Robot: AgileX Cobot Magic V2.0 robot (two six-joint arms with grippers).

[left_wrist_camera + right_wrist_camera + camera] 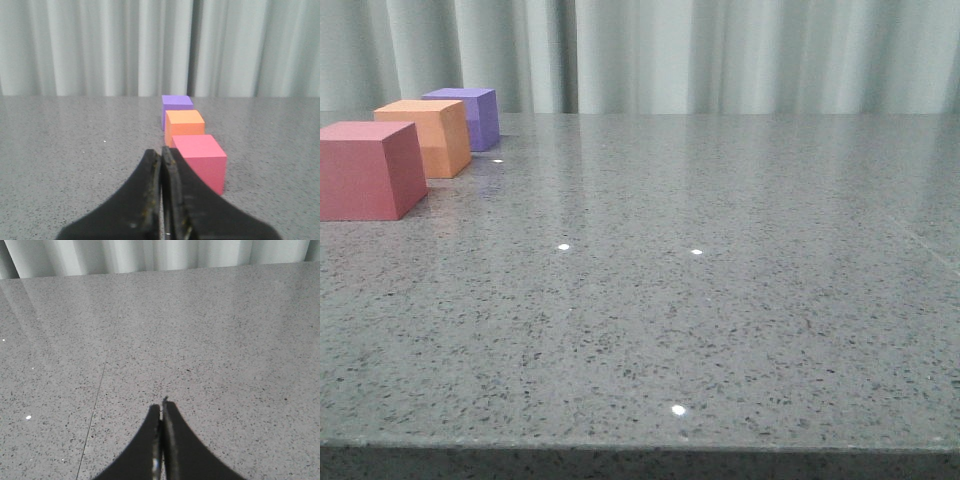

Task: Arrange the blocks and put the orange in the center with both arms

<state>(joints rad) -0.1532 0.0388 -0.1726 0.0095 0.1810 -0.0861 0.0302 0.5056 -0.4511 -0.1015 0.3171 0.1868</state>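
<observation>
Orange block (427, 136) sits mid-row already, red (368, 170) nearest me, purple (470, 116) farthest.

Blocks line up at the far left of the worktop (700, 300), running away from me; orange looks to touch or nearly touch both neighbours, though I cannot tell for sure. My left claw (163, 156) is closed with nothing in it, low over the worktop just short of the red block. My right claw (162, 407) is closed and empty too, over bare stone well apart from the row. I judge the arranging done, or close to it; if anything remains, the next move calls for opening a claw and squaring the row without knocking orange out. Grey speckled stone, glossy, catching small light spots; pale pleated curtains (720, 55) behind.
</observation>
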